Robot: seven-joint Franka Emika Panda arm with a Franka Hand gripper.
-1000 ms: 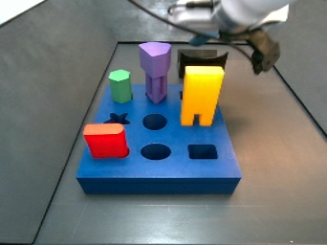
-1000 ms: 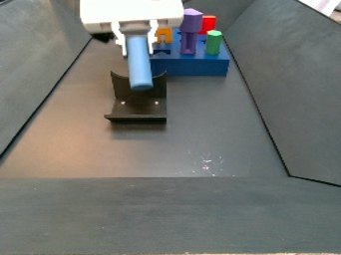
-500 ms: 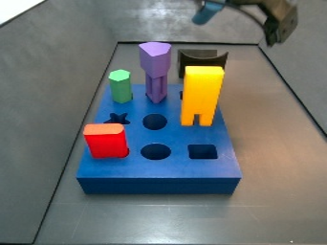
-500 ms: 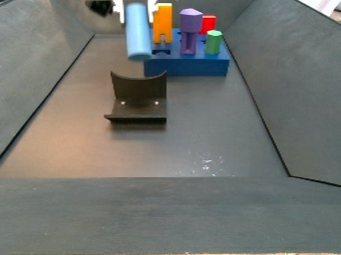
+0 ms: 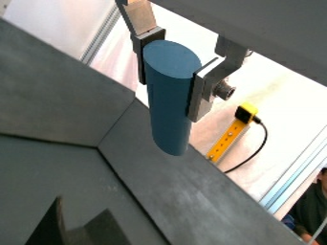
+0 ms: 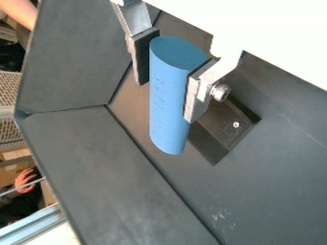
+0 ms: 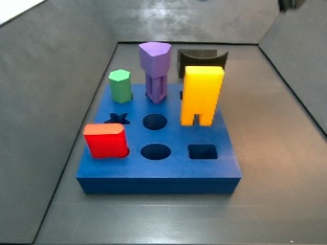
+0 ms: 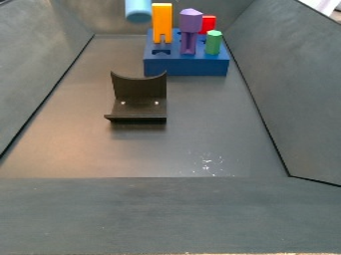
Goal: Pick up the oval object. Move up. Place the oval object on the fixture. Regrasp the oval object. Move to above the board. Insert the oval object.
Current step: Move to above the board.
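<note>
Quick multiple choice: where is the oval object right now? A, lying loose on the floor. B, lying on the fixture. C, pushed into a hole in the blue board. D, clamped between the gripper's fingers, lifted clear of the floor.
D: in both wrist views the oval object sits between the fingers of the gripper, and in a side view only its lower end shows at the top edge, above the empty fixture.

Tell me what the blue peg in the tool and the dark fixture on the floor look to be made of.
The blue peg, held between the tool's silver fingers high above the floor, looks like matte moulded or printed plastic: even colour, soft sheen, no grain. The fixture looks like dark matte plastic or painted metal; its dull, glare-free surface leaves that open.
</note>
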